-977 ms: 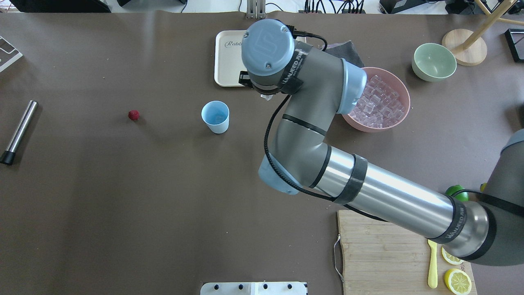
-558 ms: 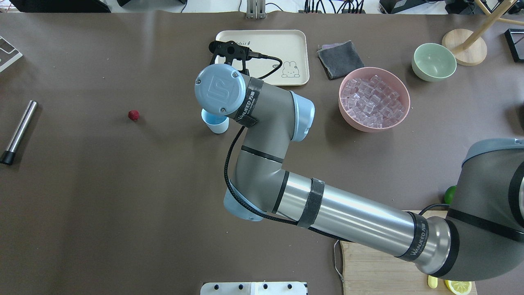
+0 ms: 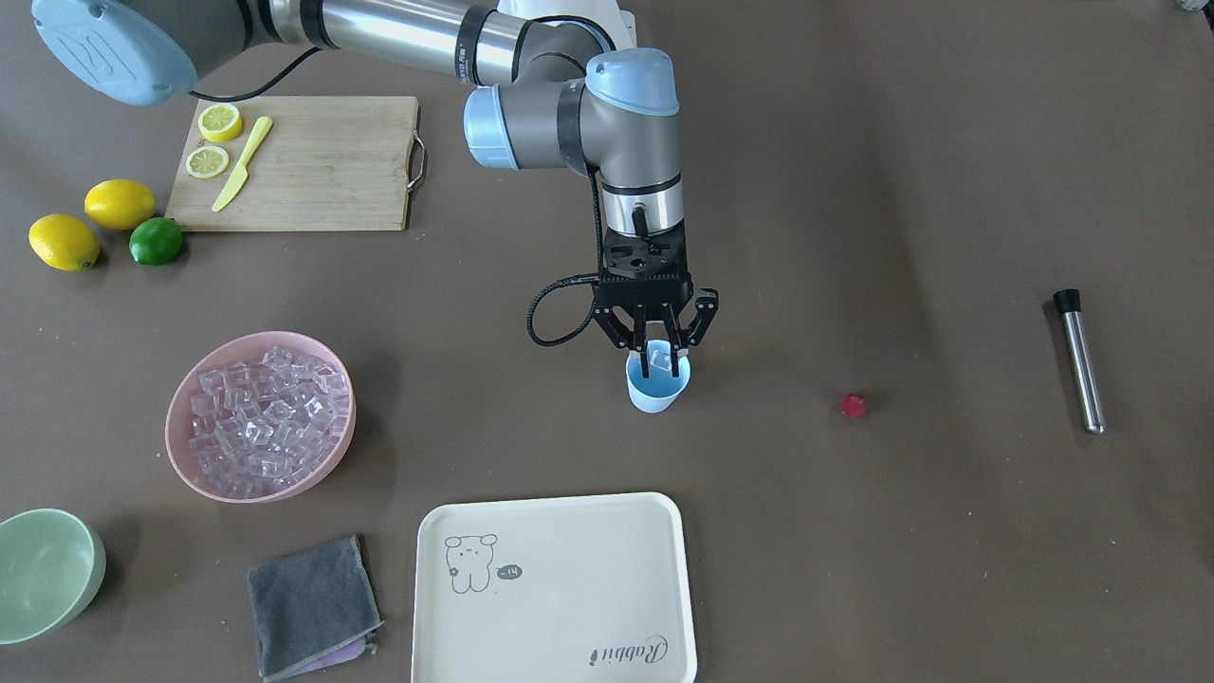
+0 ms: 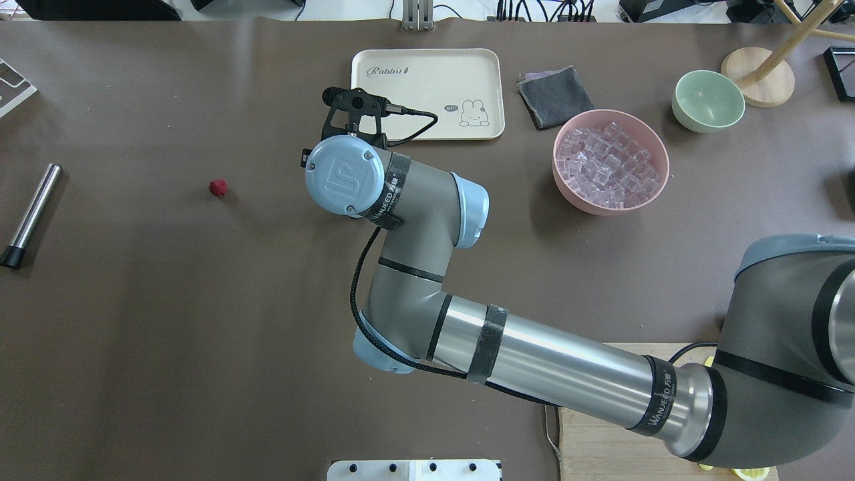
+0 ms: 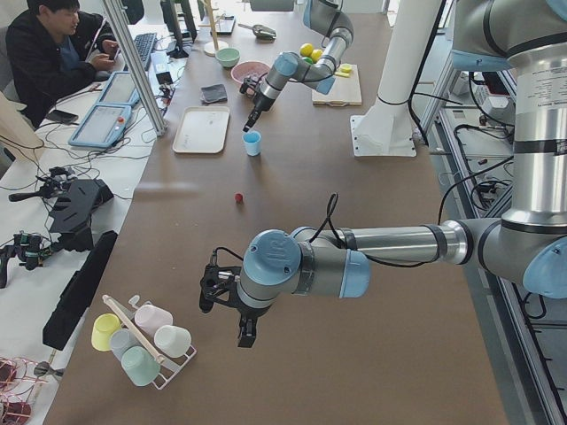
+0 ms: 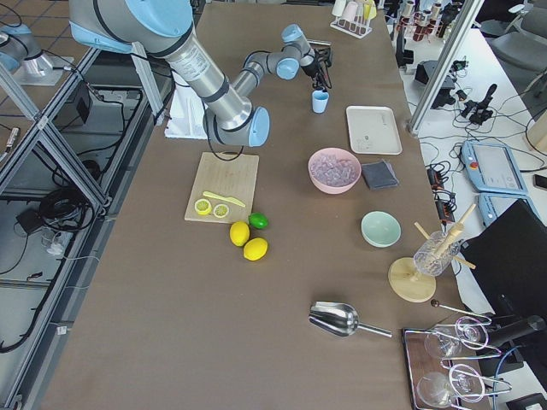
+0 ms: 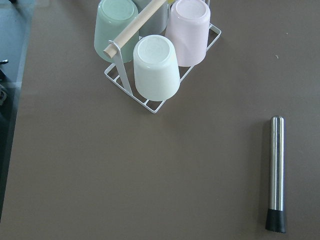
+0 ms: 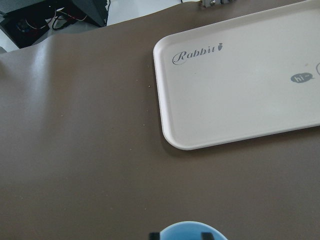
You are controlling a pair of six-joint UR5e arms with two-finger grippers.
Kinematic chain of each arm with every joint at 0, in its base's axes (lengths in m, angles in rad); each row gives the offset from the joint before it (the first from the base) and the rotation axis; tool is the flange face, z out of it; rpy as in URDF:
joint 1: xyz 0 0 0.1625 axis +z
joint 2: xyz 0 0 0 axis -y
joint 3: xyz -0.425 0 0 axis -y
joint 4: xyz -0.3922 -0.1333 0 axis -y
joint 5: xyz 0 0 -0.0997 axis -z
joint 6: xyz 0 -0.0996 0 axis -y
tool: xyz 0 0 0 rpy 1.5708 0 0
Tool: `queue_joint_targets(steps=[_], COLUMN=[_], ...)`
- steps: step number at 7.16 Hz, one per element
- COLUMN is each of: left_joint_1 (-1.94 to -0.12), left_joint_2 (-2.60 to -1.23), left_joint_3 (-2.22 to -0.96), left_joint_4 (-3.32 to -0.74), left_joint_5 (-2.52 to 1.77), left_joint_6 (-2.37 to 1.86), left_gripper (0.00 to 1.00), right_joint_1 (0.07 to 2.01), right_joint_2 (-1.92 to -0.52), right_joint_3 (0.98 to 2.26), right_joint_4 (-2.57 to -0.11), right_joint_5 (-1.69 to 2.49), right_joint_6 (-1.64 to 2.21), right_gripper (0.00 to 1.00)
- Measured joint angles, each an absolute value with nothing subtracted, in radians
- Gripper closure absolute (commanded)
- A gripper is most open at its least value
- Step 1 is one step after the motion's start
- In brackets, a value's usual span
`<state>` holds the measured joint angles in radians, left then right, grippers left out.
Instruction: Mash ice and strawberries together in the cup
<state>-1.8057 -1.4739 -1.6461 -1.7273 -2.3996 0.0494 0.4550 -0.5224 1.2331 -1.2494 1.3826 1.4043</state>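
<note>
Swung away from the pink bowl a second ago, the right arm now stands over the cup, and in the overhead view its wrist hides the blue rim that showed before. The right hand points down at a slant, its fingers drawn in narrow on a single ice cube. As far as the front view lets me judge, the cube sits between the fingertips right at the cup's mouth. The coming move turns on this: the cube is directly above the opening and the cup stands upright directly under the hand, so a plain release should drop it in with no sideways travel.

The rest of the ice is heaped in the bowl, well off to the cup's right by the robot's reckoning. The strawberry lies loose on the table, well apart from the cup on its left. Further out that way lies the steel muddler, its long axis running roughly toward and away from the robot. The left hand hangs far out on that same side of the cup; it is wide open. The right arm is plainly nearer the cup — the left, I judge, is better placed for the berry and the muddler
</note>
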Motion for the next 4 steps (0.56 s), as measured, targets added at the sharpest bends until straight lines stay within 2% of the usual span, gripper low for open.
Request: queue_joint_targets(steps=[2,4], left_joint_1=[-1.807,-1.807], left_joint_2=[-1.472,-1.471], left_joint_3=[-1.646,-1.648], left_joint_4=[-1.727,-1.727], left_joint_5=[-2.400,-2.401], left_joint_6=[0.050,0.051], left_gripper=[0.01,0.01], right_joint_1=[0.450,0.481], right_joint_2=[-0.532,-0.613], right_joint_3=[1.244,1.332], right_joint_4=[-1.252,-1.263], right_joint_5=[1.375,1.463], right_joint_6=[1.361,1.253], right_gripper=[0.00,0.01])
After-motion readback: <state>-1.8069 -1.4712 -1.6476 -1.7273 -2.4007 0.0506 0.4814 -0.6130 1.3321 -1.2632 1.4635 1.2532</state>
